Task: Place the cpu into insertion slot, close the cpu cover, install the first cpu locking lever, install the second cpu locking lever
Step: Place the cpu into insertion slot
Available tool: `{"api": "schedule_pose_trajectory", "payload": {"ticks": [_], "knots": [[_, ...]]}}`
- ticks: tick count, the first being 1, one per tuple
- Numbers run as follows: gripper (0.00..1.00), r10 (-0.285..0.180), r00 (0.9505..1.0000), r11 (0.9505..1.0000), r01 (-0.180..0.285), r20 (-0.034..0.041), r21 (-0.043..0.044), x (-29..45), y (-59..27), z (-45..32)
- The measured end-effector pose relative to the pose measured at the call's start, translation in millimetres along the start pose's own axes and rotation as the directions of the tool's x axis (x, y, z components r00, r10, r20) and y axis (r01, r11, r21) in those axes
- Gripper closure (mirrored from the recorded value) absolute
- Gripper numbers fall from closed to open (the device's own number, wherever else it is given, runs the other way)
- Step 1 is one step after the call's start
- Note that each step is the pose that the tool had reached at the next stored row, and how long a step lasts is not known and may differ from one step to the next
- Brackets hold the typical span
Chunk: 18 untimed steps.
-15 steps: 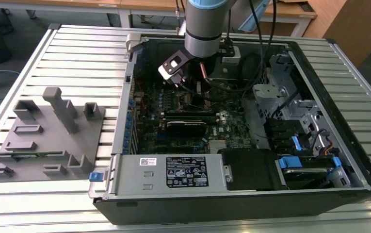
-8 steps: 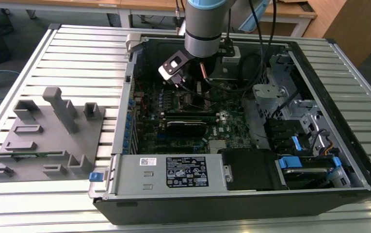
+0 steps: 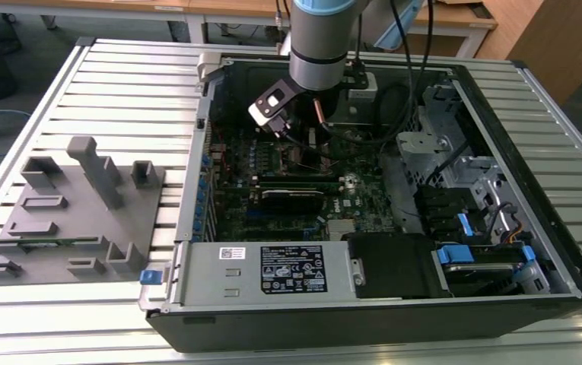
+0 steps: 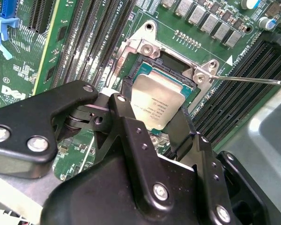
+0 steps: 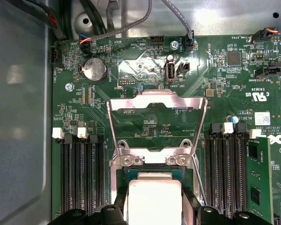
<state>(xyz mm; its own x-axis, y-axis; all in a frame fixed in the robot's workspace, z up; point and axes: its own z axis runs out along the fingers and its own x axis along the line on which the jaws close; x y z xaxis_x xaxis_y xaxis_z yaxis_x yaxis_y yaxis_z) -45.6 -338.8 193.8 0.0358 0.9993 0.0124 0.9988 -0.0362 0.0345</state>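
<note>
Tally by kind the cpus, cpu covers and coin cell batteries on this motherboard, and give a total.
cpu: 1
cpu cover: 1
coin cell battery: 1
Total: 3

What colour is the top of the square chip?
The cpu is silvery grey on top; the second wrist view shows it best.

Slatted table [image 3: 118, 84], wooden desks [image 3: 232, 7] behind
</note>
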Motion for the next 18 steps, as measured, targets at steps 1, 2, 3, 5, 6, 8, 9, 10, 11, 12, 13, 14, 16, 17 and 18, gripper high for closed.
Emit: {"api": "schedule_pose_trajectory", "payload": {"ticks": [1,2,3,5,6,8,9,10,11,12,13,14,16,17,18], "knots": [[0.46,0.000,1.0000,1.0000,0.000,0.0000,0.0000,0.0,0.0,0.0],[0.46,0.000,1.0000,1.0000,0.000,0.0000,0.0000,0.0,0.0,0.1],[0.46,-0.001,1.0000,1.0000,0.001,0.0000,0.0000,0.0,0.0,0.2],[0.46,-0.006,1.0000,1.0000,0.006,0.0000,0.0002,-0.1,-0.1,0.5],[0.46,-0.009,1.0000,1.0000,0.009,-0.0002,0.0002,0.0,-0.1,0.6],[0.46,-0.013,0.9999,0.9999,0.013,-0.0005,0.0001,0.0,0.0,0.9],[0.46,-0.014,0.9999,0.9999,0.014,-0.0006,0.0002,0.0,0.0,0.9],[0.46,-0.014,0.9999,0.9999,0.014,-0.0006,0.0002,0.0,-0.1,0.9],[0.46,-0.015,0.9999,0.9999,0.015,-0.0006,0.0002,0.0,-0.1,0.9],[0.46,-0.015,0.9999,0.9999,0.015,-0.0005,0.0002,0.0,0.0,0.9],[0.46,-0.015,0.9999,0.9999,0.015,-0.0006,0.0002,0.0,-0.1,0.9],[0.46,-0.015,0.9999,0.9999,0.015,-0.0008,0.0001,0.0,-0.1,1.2],[0.46,-0.015,0.9999,0.9999,0.015,-0.0005,0.0002,0.0,-0.1,1.7],[0.46,-0.015,0.9999,0.9999,0.015,-0.0001,0.0005,-0.1,-0.2,1.8],[0.46,-0.015,0.9999,0.9999,0.015,-0.0001,0.0005,-0.1,-0.2,1.9]]}}
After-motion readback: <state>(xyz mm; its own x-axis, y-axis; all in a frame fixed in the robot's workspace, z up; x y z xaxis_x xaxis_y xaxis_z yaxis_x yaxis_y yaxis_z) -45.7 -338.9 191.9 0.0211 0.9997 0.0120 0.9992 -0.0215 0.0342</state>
